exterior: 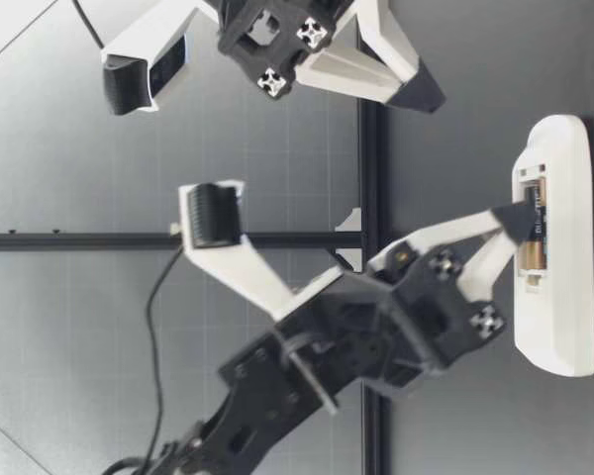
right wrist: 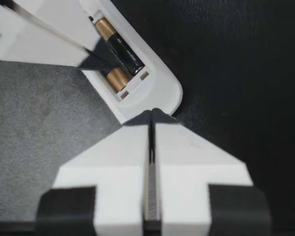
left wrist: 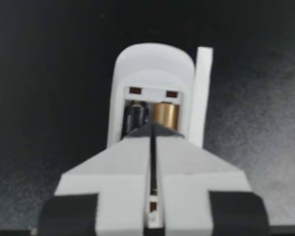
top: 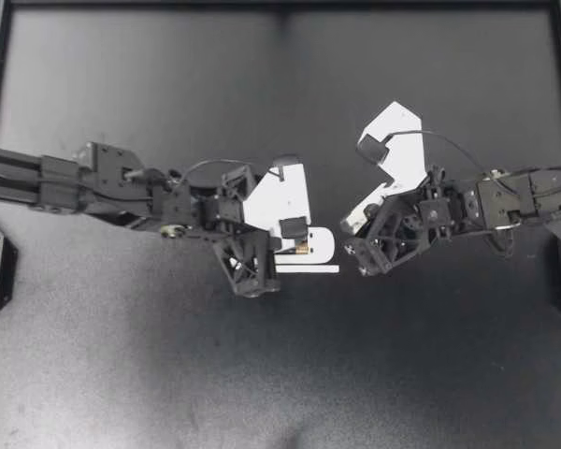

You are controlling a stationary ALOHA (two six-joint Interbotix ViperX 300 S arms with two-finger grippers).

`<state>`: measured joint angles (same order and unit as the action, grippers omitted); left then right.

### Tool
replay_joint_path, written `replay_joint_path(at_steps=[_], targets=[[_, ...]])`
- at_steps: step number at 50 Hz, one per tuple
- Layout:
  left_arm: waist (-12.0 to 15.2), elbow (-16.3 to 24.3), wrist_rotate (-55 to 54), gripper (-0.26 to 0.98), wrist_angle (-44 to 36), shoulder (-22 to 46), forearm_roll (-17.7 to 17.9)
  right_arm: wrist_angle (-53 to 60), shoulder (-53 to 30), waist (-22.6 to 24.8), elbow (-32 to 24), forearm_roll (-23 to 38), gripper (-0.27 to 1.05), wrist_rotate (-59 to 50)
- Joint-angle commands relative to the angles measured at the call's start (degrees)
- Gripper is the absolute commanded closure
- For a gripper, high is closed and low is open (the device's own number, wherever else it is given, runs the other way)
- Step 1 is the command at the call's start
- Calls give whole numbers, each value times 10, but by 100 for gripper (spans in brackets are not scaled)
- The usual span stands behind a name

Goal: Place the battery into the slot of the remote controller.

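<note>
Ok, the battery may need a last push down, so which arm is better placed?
Left. My left gripper, fingers shut, rests its tip on the battery inside the remote; my right gripper hangs shut above the table, past the remote's end.

White remote (right wrist: 160, 94) lies flat, back uncovered, black-and-gold battery (right wrist: 119, 47) seated inside.

No text, number or sign could be read anywhere else; the battery (right wrist: 119, 51) in the remote controller (right wrist: 155, 96) showed gold and black bands, with lettering on the black.
</note>
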<state>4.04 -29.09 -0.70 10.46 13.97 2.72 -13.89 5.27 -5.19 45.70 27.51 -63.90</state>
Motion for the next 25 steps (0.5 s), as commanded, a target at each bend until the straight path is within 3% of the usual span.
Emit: replay_joint_path(at_steps=[1, 13, 25], targets=[[-3, -1, -1, 86, -6, -51, -1, 7, 25, 3, -11, 29, 94, 0], [-7, -40, -3, 86, -43, -127, 0, 63, 71, 8, -8, 147, 94, 42], [-16, -94, -4, 86, -110, -189, 2, 124, 82, 8, -6, 163, 94, 91]])
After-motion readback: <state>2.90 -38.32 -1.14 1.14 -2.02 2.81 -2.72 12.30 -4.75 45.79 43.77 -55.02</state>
